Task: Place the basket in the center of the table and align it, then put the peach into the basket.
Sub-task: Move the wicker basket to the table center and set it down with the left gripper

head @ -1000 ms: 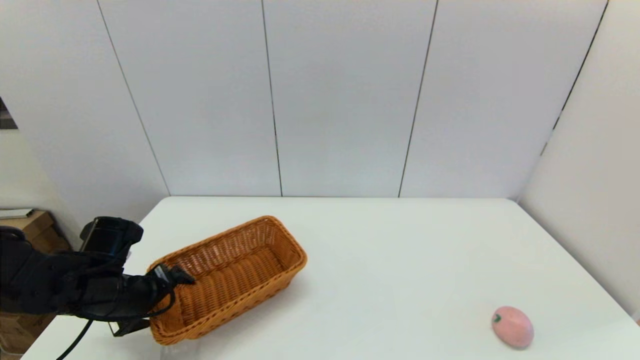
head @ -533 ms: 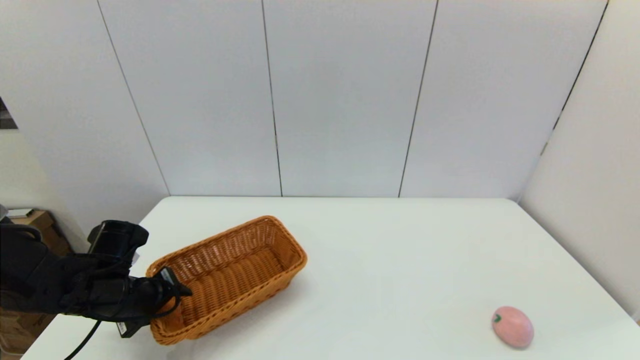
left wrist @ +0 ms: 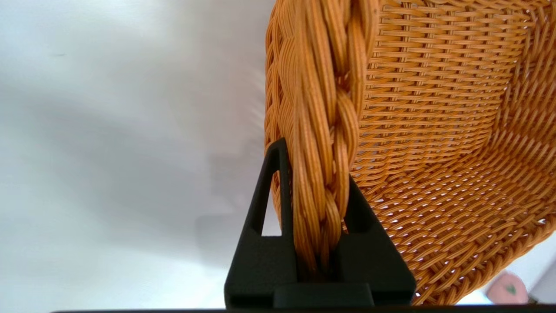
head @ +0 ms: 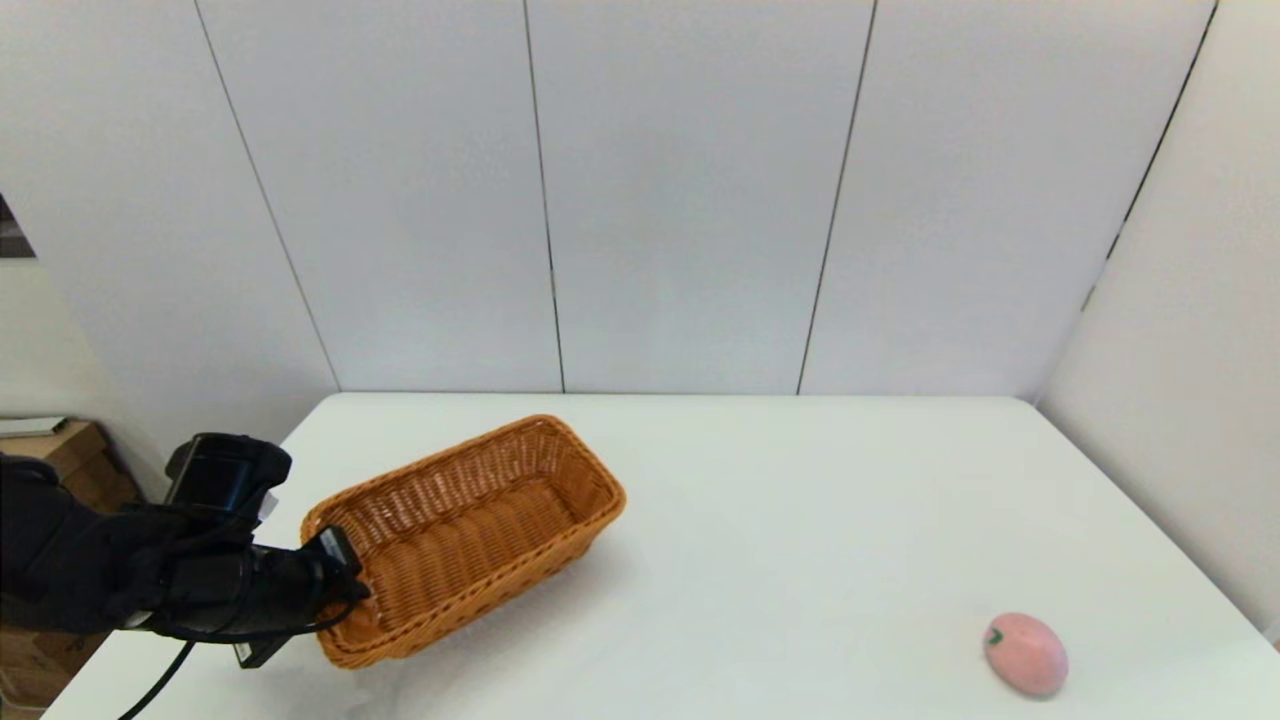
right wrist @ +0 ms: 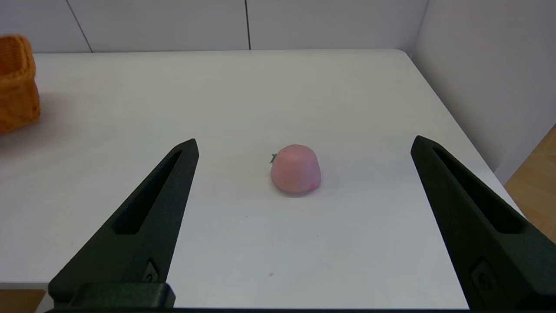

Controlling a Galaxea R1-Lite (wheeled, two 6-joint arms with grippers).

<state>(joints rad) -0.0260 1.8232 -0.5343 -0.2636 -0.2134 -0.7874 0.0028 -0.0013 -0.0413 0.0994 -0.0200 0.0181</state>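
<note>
Over at 8 o'clock on the white bench [head: 800,520], my left hand [head: 345,575] is pinching the basket [head: 470,535] by its near short rim, one finger inside and one outside. Since a second ago it's shifted a bit toward 1 o'clock, so the move to center is underway. Thick braided rim, stiff open wicker weave, flared sides. Smooth pink egg-shaped peach [head: 1025,655] sits at 4 o'clock, right hand [right wrist: 304,217] spread wide on its near side.
</note>
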